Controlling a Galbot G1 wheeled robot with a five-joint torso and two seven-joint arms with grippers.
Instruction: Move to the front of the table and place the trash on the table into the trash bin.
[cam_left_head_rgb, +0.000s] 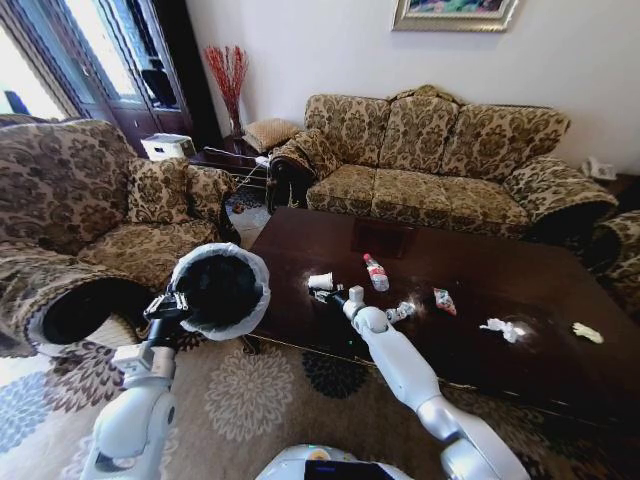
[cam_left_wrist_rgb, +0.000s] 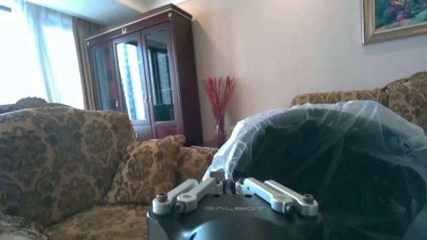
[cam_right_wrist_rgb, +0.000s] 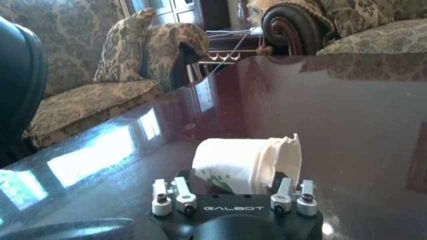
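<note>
I hold the trash bin clamped in my left gripper beside the coffee table; right gripper jaws straddle the crushed paper cup, apart.

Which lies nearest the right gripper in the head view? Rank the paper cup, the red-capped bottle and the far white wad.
1. Paper cup, on the table right at the right gripper.
2. Red-capped bottle, past it toward the sofa.
3. White wad, at the table's far right end.

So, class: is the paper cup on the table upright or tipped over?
Tipped over: the cup lies on its side on the table, crushed rim facing sideways, right at the right gripper.
</note>
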